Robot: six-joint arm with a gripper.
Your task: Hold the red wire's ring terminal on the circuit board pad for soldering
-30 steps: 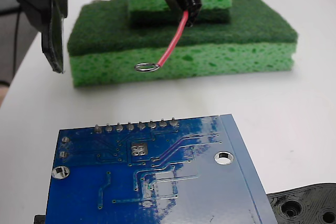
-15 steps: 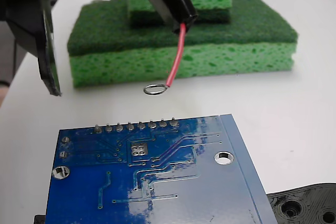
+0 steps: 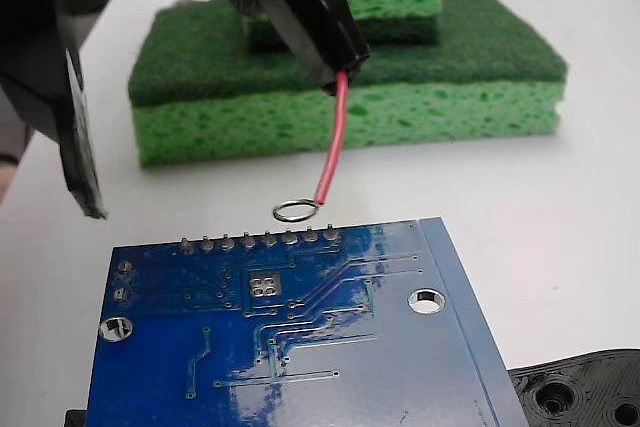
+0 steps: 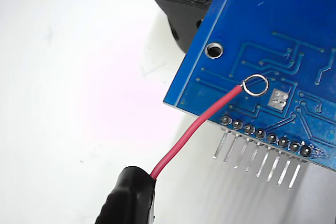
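The red wire (image 3: 330, 142) hangs down from the black tip of my gripper (image 3: 340, 65), which is open, the wire's upper end fixed to one finger. Its ring terminal (image 3: 295, 210) hovers just past the pin-row edge of the blue circuit board (image 3: 400, 367), apart from the silvery pad (image 3: 264, 285). In the wrist view the red wire (image 4: 199, 124) runs up from the gripper (image 4: 131, 195), and the ring terminal (image 4: 255, 84) lies over the circuit board (image 4: 294, 19), just left of the pad (image 4: 277, 98). Whether the ring touches the board cannot be told.
Stacked green sponges (image 3: 420, 112) stand behind the wire. A large black part of the arm (image 3: 75, 137) hangs at the left, close to the camera. A black plastic part with round holes (image 3: 590, 392) lies at the board's right corner and also shows as the black part (image 4: 178, 3).
The gripper has come down and toward the board. The ring dropped from in front of the sponge to just above the pin row. The board has not moved.
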